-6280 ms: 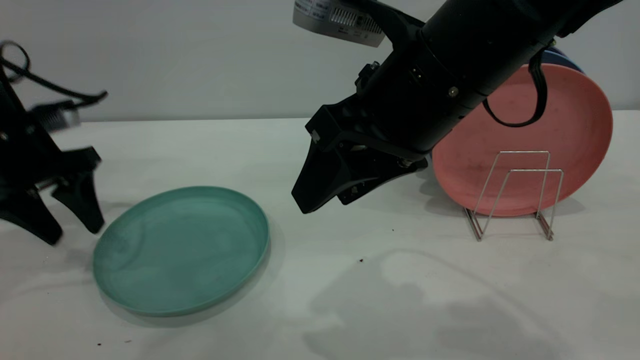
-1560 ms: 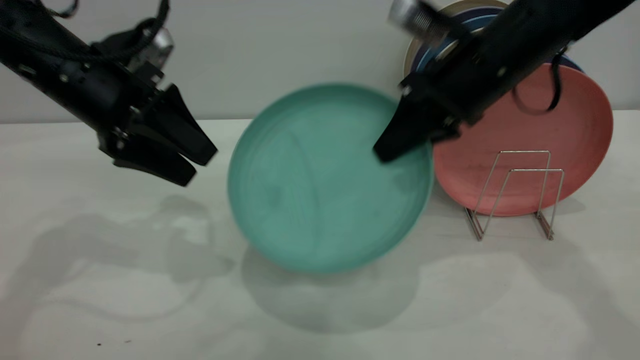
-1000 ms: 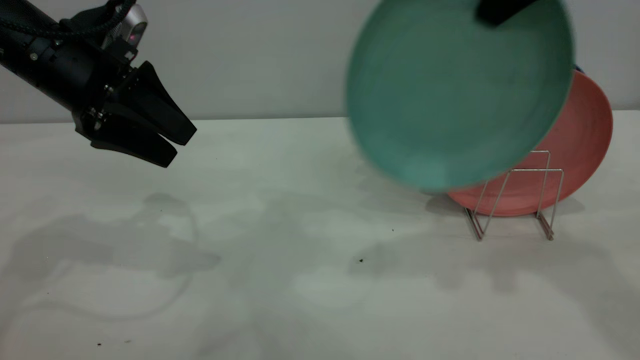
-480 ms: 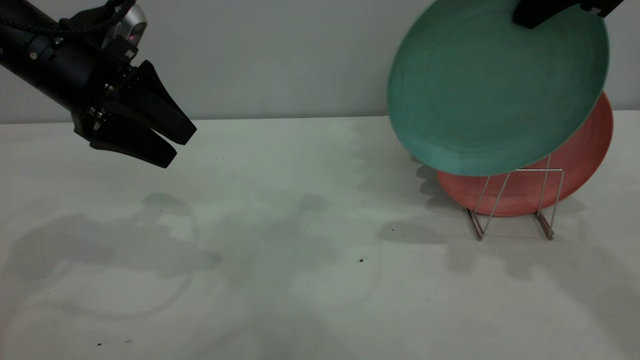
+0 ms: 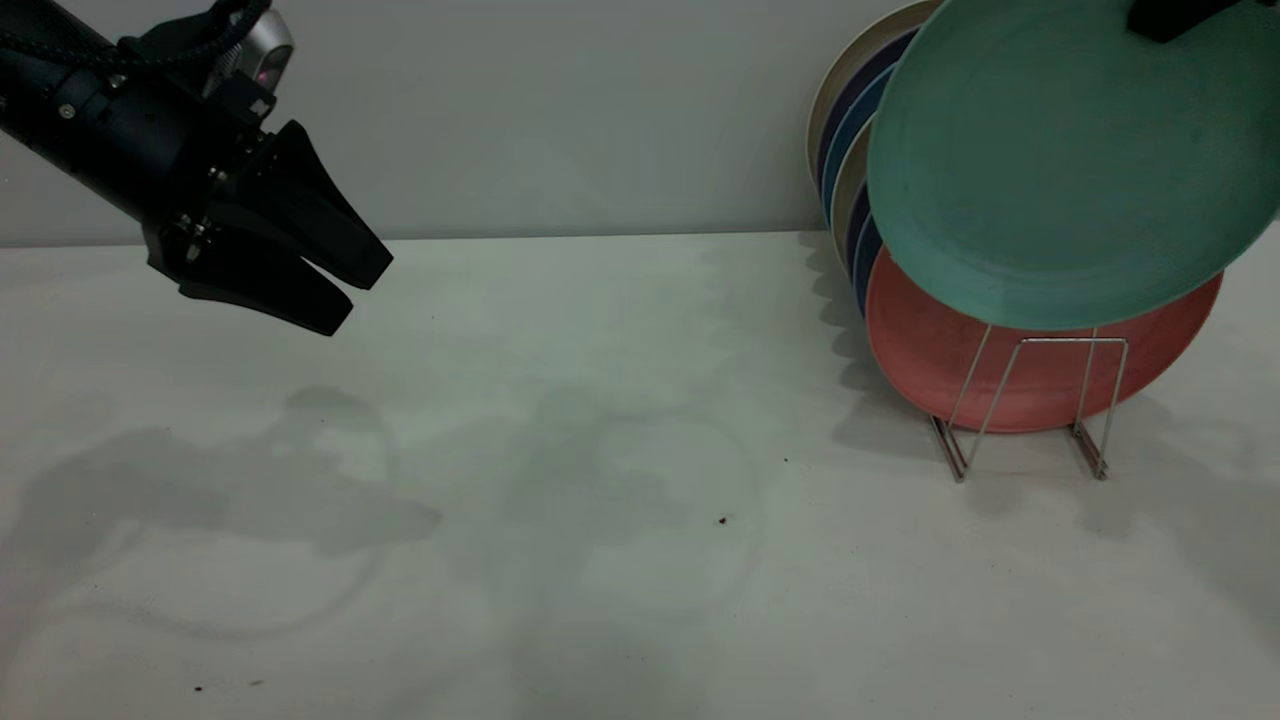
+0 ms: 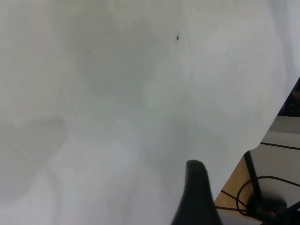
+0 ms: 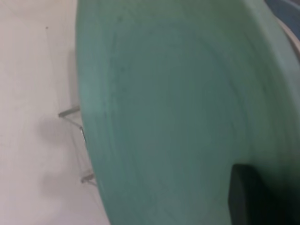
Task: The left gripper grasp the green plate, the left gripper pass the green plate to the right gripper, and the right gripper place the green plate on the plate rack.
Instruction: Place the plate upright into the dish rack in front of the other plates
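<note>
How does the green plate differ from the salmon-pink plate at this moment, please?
The green plate is held in the air at its upper edge by the right hand; the salmon-pink plate stands on edge in the plate rack.
The green plate is higher and nearer the camera, and it hides the salmon-pink plate's upper part.
Both are round with a low rim and look about equal in size.

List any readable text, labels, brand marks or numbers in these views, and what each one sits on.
None can be read. The green plate, the salmon-pink plate, the plate rack and the table carry no print. The left gripper and its silver camera show no legible marking.
</note>
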`<state>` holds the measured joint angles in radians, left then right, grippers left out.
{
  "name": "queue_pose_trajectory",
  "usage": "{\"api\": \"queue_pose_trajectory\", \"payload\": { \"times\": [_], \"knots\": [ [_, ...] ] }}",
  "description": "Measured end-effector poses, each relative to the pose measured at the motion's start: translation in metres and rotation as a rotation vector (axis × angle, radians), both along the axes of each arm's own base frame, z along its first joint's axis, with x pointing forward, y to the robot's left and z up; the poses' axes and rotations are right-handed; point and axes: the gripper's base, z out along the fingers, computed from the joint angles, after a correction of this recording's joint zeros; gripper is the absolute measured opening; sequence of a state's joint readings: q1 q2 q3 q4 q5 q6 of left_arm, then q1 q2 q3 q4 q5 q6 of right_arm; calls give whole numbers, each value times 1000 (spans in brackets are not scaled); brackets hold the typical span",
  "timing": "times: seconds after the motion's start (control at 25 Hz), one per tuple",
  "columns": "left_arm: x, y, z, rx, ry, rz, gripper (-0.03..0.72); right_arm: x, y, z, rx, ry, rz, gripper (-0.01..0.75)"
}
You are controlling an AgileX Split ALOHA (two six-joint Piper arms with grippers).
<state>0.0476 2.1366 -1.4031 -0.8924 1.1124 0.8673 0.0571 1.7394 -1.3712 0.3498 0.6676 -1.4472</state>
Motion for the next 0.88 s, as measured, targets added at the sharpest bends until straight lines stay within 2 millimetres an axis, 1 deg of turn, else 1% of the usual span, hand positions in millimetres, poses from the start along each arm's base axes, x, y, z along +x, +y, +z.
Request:
{"api": "queue_pose_trajectory", "payload": {
  "times": [0.16,0.32,0.56,0.88],
  "knots": [
    [0,0,0,0,0,0,589,3,-3,2,-12,-38,-4,91],
    [0,0,0,0,0,0,589,3,-3,2,-14,-38,-2,91],
    [0,0,0,0,0,0,589,5,-2,-9,-22,2,15,91],
    [0,0,0,0,0,0,589,6,-3,-15,-23,18,17,91]
  ]
}}
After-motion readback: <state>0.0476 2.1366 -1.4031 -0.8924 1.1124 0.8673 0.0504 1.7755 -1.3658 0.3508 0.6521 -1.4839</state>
